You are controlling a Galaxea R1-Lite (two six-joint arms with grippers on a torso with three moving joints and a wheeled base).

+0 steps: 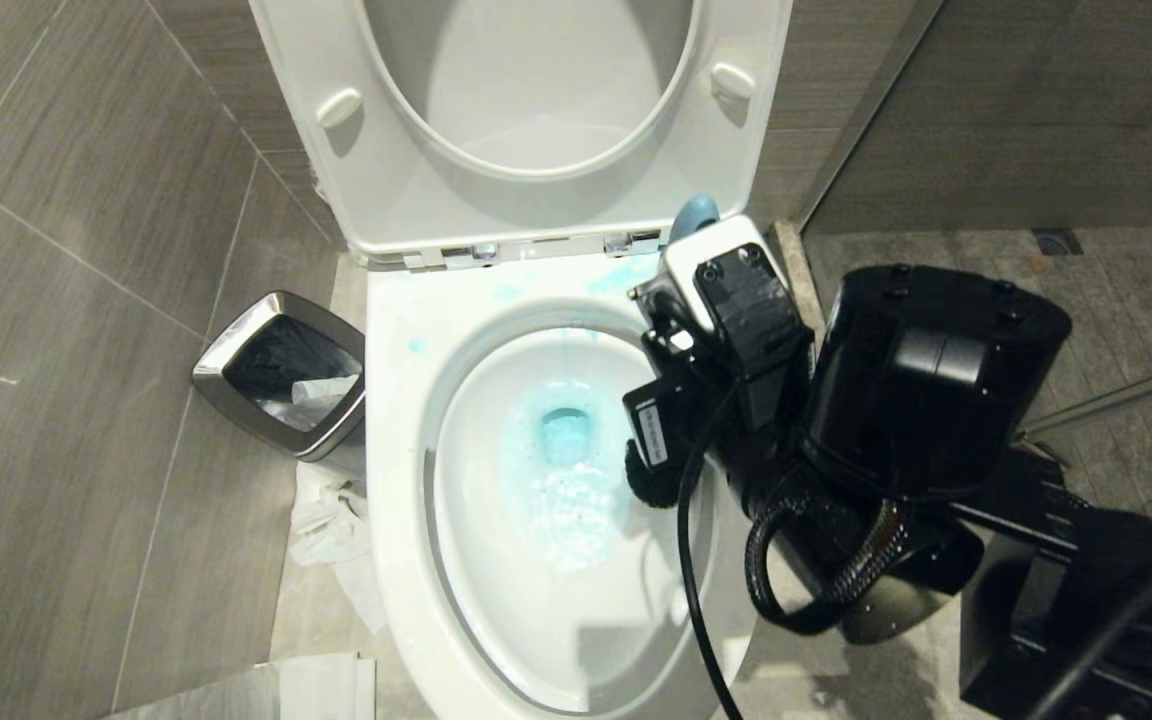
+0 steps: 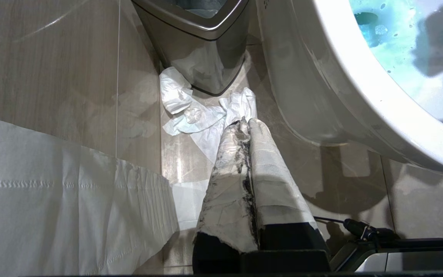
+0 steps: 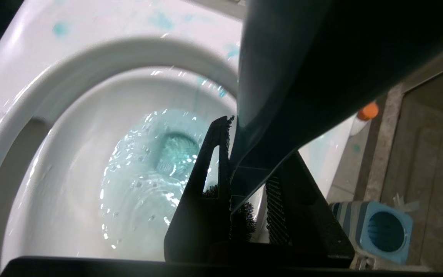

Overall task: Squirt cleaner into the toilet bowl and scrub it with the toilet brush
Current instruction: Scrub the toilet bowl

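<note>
Grey wood-grain wall tiles (image 1: 66, 300) all round, kind of matte with thin grout lines. Far left there's a square bin (image 1: 281, 372) with a shiny steel rim, and crumpled white paper (image 1: 331, 520) on the floor just beside it. The left gripper (image 2: 249, 122) hangs low over that paper, its jaws pressed fully together with nothing in them, fingers wrapped in scuffed white tape.

Middle of everything is the toilet bowl (image 1: 406, 480), glossy white ceramic, long oval running toward the robot, with the seat and lid tipped up at the back. Water inside is turquoise and foamy, and there are blue smears on the rim by the hinges.

On the right side of the bowl, the right gripper (image 3: 240, 184) has its dark ribbed jaws closed narrowly on the toilet brush (image 3: 283, 77). The brush's long axis runs steeply down: smooth blue-grey curved handle end up near the hinges, dark bristly head down inside the bowl by the right wall.

Further right on the floor are the cleaner (image 3: 363, 115), a small white bottle with an orange cap, and the squat blue-and-grey holder (image 3: 375, 231).
</note>
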